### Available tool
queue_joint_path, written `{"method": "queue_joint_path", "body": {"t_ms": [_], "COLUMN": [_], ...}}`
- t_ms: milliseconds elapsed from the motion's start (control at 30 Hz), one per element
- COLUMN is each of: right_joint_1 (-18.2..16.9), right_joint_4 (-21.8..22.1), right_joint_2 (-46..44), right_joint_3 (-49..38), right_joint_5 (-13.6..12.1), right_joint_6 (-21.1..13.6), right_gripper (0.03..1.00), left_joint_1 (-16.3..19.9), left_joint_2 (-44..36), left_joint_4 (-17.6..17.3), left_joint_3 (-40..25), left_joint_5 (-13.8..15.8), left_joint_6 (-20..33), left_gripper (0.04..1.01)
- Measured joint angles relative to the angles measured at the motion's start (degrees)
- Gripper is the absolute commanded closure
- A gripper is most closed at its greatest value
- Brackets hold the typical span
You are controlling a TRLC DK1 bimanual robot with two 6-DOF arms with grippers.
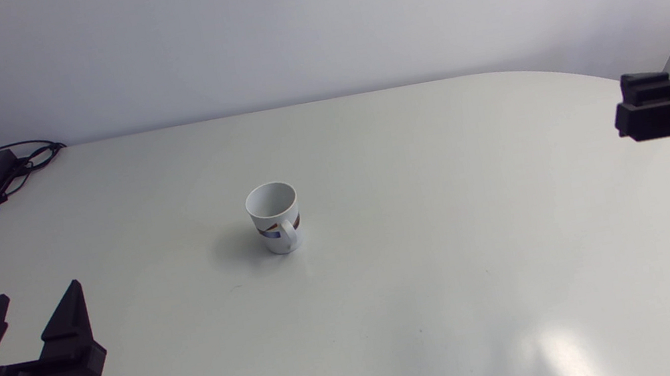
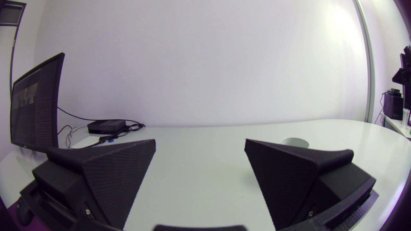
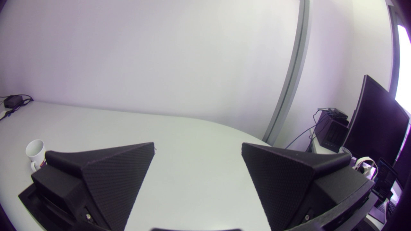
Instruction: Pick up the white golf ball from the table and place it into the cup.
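Table edges host left pincer, right pincer, spread.

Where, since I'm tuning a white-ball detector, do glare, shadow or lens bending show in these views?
Head view: a soft glare patch on the table at its near right; the cup casts a faint shadow to its left. Left wrist view: the fisheye bows the table's far edge. Right wrist view: same bowing; the cup sits small beside the right gripper.
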Motion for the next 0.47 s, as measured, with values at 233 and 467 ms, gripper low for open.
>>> {"method": "queue_joint_path", "body": {"t_ms": [233, 467], "right_joint_1": [0.2, 0.5], "right_joint_4": [0.5, 0.5], "right_joint_2": [-15.7, -29.0], "right_joint_3": [-10.6, -19.3], "right_joint_5": [0.0, -0.2], "right_joint_6": [-1.9, -4.4], "right_gripper": [0.077, 0.075], "left_joint_1": [0.0, 0.0], "left_joint_2": [0.0, 0.0], "left_joint_4": [0.0, 0.0], "left_joint_3": [0.0, 0.0], "left_joint_5": [0.0, 0.0], "left_joint_6": [0.0, 0.0], "left_gripper": [0.051, 0.051]}}
